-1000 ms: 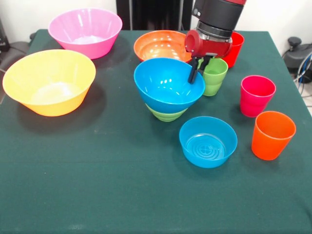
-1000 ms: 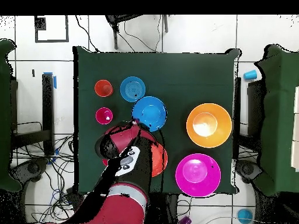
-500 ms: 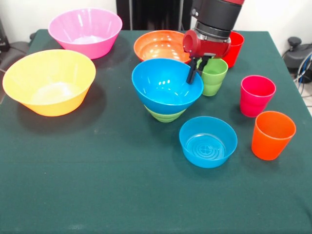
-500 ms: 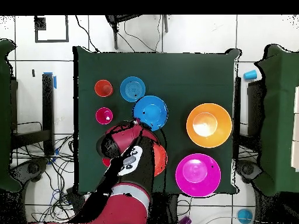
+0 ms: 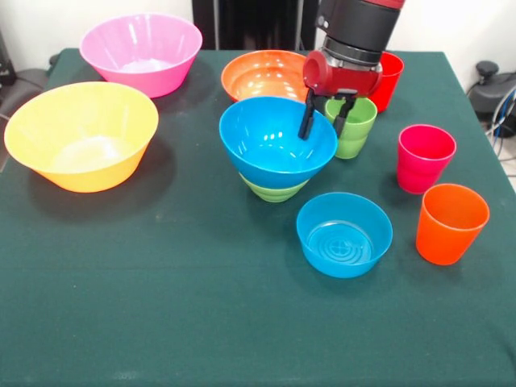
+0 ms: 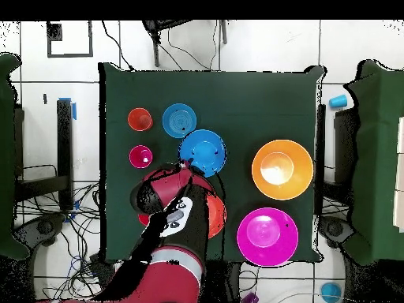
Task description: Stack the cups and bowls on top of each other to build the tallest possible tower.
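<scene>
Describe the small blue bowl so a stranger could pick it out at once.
On the green table, find the wide blue bowl stacked on a small green bowl. The small blue bowl stands alone just in front, beside the orange cup. Only it has rings on its bottom.

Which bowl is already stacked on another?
The wide blue bowl: it sits on the small green bowl, right under the open end effector. Every other bowl stands alone on the table.

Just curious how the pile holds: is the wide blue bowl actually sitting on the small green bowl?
Touching. In the front view the wide blue bowl rests directly on the small green bowl, whose rim disappears under it with no gap.
</scene>
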